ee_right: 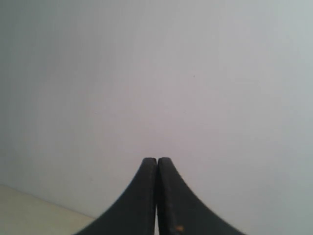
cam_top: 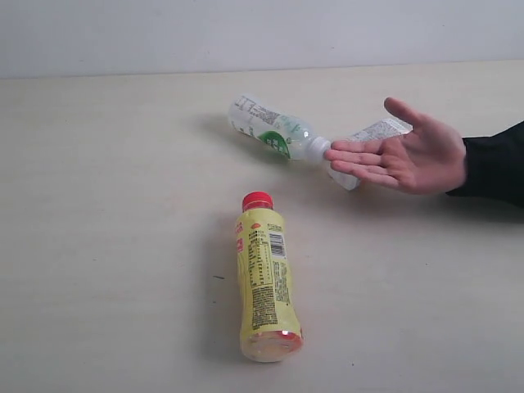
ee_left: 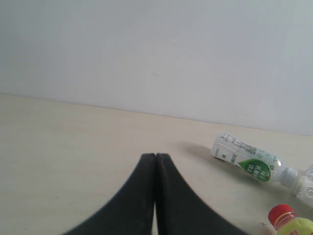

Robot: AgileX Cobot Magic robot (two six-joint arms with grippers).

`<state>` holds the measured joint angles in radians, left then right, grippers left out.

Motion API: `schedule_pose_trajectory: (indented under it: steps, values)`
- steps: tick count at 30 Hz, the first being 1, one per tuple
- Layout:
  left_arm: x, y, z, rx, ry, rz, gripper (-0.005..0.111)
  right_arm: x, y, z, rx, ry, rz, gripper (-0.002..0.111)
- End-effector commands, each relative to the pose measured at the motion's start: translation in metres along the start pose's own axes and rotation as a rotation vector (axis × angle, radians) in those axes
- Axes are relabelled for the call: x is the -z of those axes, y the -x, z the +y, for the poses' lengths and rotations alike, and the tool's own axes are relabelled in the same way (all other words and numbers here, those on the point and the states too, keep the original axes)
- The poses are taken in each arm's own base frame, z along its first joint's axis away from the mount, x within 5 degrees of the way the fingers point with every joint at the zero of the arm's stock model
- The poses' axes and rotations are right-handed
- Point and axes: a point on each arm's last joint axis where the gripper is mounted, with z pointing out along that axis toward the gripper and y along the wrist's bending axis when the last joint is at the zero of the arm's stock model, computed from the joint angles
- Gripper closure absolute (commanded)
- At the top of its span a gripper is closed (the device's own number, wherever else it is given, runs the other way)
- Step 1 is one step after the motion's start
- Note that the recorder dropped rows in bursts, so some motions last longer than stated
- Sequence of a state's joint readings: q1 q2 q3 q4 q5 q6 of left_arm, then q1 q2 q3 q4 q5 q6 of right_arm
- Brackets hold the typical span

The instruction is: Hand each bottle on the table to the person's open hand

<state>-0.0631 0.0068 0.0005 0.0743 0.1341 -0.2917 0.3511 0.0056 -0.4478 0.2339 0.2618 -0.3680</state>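
Note:
A yellow bottle (cam_top: pixel 264 282) with a red cap lies on the pale table (cam_top: pixel 106 246), cap pointing away; its cap end (ee_left: pixel 288 220) shows in the left wrist view. A clear bottle with a white-and-green label (cam_top: pixel 274 131) (ee_left: pixel 247 159) lies further back. A second one (cam_top: pixel 368 139) is mostly hidden behind the person's open hand (cam_top: pixel 405 155); a bit of it (ee_left: pixel 307 185) shows at the left wrist view's edge. The red-labelled bottle is out of view. My left gripper (ee_left: pixel 155 155) is shut and empty above the table. My right gripper (ee_right: pixel 157 159) is shut, facing the wall. Neither shows in the exterior view.
A pale wall (cam_top: pixel 246 33) runs behind the table's far edge. The person's dark sleeve (cam_top: pixel 495 164) comes in from the right side.

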Motion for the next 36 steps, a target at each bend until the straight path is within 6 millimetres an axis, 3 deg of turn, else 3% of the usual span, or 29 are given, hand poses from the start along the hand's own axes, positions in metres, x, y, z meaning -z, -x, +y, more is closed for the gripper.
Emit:
schedule_pose_trajectory:
  steps: [1, 6, 12, 17, 21, 24, 29, 36]
  values:
    - [0.001, 0.000, 0.000, -0.005, -0.007, -0.005, 0.104, 0.001, 0.003, -0.001, -0.034, -0.004, -0.042, 0.108]
    - [0.001, 0.000, 0.000, -0.005, -0.007, -0.005, 0.104, -0.042, -0.014, 0.003, -0.179, 0.054, 0.190, 0.097]
    - [0.001, 0.000, 0.000, -0.005, -0.007, -0.005, 0.104, -0.121, -0.044, 0.021, -0.305, 0.271, 0.677, 0.078]
    - [0.001, 0.000, 0.000, -0.005, -0.007, -0.005, 0.104, -0.184, -0.072, 0.038, -0.437, 0.448, 0.973, 0.053]
    - [0.001, 0.000, 0.000, -0.005, -0.007, -0.005, 0.104, -0.220, -0.107, 0.044, -0.498, 0.485, 1.136, 0.036]
    - [0.001, 0.000, 0.000, -0.005, -0.007, -0.005, 0.104, -0.236, -0.134, 0.051, -0.566, 0.516, 1.239, 0.031]
    - [0.001, 0.000, 0.000, -0.005, -0.007, -0.005, 0.104, -0.249, -0.157, 0.068, -0.637, 0.642, 1.260, 0.033]
    - [0.001, 0.000, 0.000, -0.005, -0.007, -0.005, 0.104, -0.257, -0.169, 0.075, -0.785, 0.639, 1.252, 0.038]
